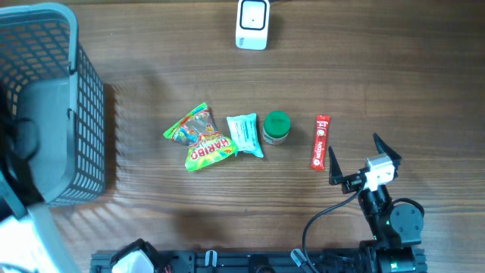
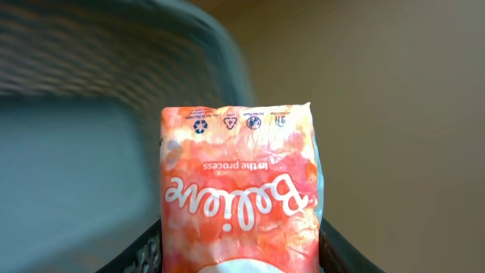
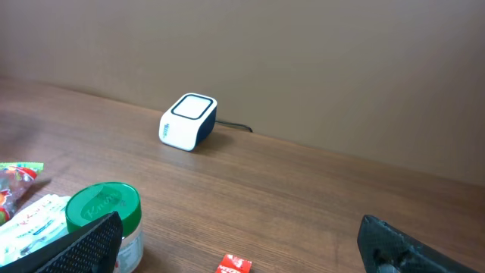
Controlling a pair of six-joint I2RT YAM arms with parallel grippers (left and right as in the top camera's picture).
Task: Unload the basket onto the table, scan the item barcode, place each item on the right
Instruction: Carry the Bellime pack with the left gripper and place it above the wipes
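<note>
Orange-pink packet (image 2: 239,193), white upside-down lettering, clamped in left gripper (image 2: 239,258); right gripper (image 1: 354,148) wide.

A dark brown wooden table (image 1: 394,61) with long streaky grain filled the overhead view. Behind the table's far edge stood a plain beige wall (image 3: 303,53), matte and evenly lit. Soft, diffuse light left faint shadows on the table.

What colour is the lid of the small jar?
The lid is green, clearest in the overhead view.
</note>
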